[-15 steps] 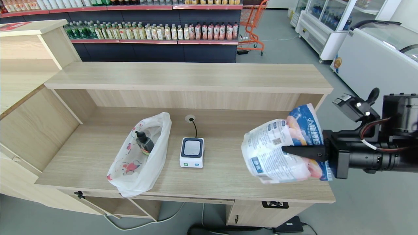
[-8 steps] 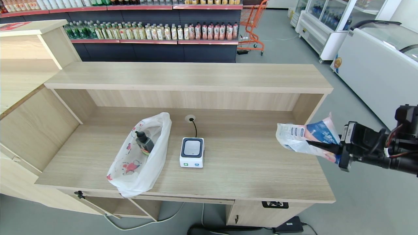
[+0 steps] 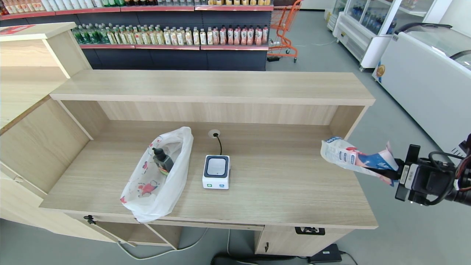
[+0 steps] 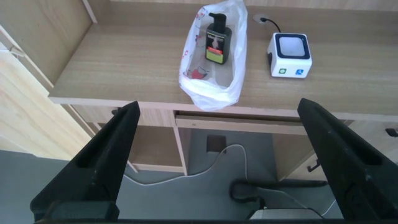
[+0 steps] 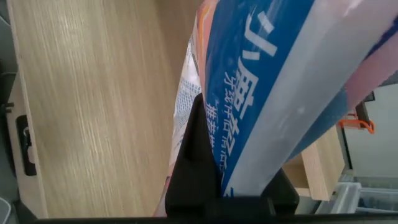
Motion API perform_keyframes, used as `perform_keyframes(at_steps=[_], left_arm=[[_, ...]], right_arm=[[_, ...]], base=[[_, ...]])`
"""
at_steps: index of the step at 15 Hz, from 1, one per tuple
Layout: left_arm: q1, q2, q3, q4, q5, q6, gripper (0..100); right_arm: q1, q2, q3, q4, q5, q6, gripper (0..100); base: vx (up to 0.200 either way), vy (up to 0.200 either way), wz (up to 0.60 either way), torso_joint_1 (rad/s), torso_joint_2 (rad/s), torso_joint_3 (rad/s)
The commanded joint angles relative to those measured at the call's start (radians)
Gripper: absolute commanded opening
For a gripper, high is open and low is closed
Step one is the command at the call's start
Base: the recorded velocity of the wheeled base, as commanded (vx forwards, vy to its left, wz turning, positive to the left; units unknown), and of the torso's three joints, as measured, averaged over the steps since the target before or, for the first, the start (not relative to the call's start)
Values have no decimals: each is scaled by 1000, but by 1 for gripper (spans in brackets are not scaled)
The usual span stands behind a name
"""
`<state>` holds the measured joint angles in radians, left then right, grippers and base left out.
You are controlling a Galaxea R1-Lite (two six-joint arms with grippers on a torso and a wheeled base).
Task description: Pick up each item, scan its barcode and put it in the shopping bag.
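In front of the counter (image 3: 279, 195) edge: left gripper (image 4: 219, 115) spread wide, empty | over counter's right end: right gripper (image 3: 393, 172) clamped on packet (image 3: 347, 158), long axis near level, free end pointing left toward scanner (image 3: 216, 171) | shopping bag (image 3: 147, 191) left of scanner, pump bottle (image 3: 162, 160) inside

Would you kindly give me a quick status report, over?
Right gripper shut on food packet, over right end of counter. Left gripper open, empty. Nothing between packet and scanner.
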<state>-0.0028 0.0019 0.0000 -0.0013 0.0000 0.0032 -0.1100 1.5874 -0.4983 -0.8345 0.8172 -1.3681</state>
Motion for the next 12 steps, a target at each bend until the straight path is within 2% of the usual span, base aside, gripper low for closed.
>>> perform_keyframes(at_steps=[1,11,12], left_arm=[[0,0,0,0,0,0,100],[0,0,0,0,0,4,100],[0,0,0,0,0,3,100]], right_arm=[[24,-12,20,-3,-1,-2,0],[35,39,18,-8,0,-39,0],[33,69,4,-14,3,-40,0]], base=[[0,0,0,0,0,0],[0,0,0,0,0,0],[0,200,0,-2,7,2]])
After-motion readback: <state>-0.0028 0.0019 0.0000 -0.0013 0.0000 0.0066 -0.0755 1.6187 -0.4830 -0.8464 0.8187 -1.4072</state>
